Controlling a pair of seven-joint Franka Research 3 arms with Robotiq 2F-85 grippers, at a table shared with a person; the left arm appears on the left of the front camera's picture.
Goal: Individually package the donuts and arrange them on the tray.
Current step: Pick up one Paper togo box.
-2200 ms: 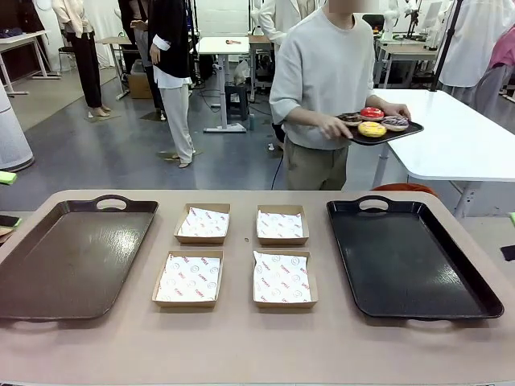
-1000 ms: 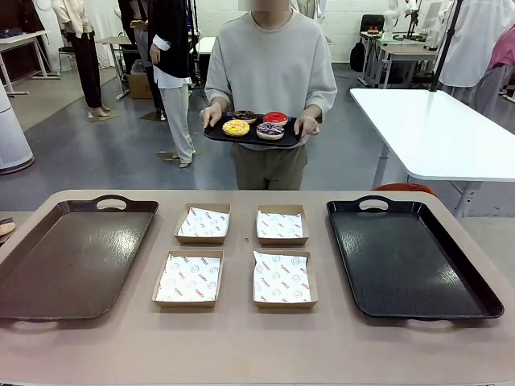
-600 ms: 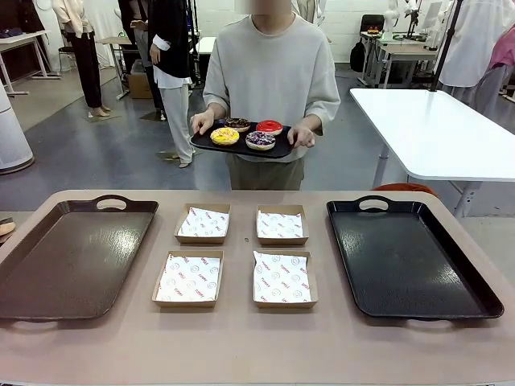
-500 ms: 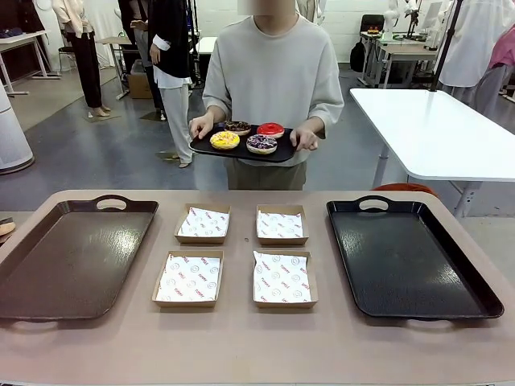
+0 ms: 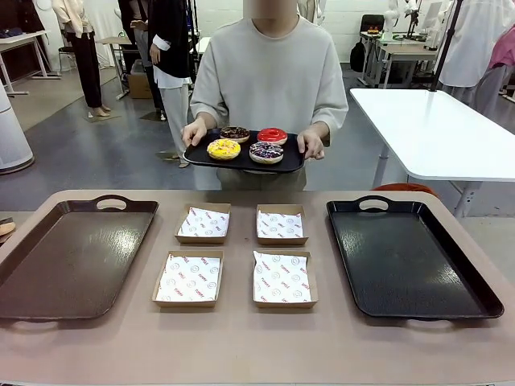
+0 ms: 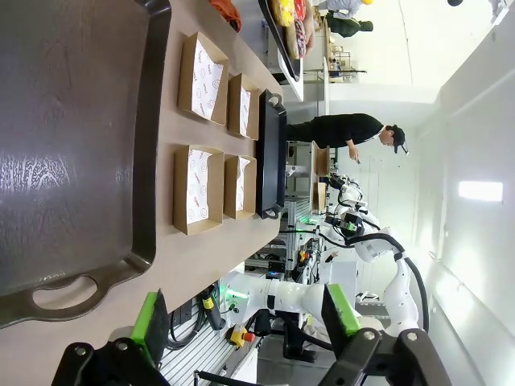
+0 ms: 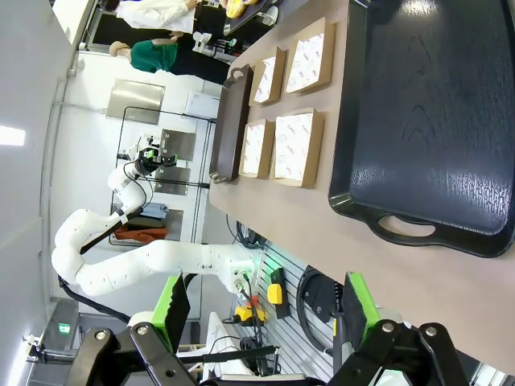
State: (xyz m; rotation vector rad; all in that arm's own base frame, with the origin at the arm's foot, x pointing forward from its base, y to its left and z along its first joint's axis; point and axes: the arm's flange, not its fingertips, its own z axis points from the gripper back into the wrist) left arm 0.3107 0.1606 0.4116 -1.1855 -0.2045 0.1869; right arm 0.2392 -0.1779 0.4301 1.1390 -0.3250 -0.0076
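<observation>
Donuts, four glazed rings, sat on a person's black tray; tilting might spill them. Left end effector and right end effector gaped empty.

The tan table is occupied by a brown tray at the left, a black tray at the right and, between them, four open boxes (paper-lined, set two by two, none touching).

Both grippers wide open, nothing in them

Left gripper and right gripper both hang off the edge of the table, wrists rolled sideways, green pads spread far apart with nothing between.
</observation>
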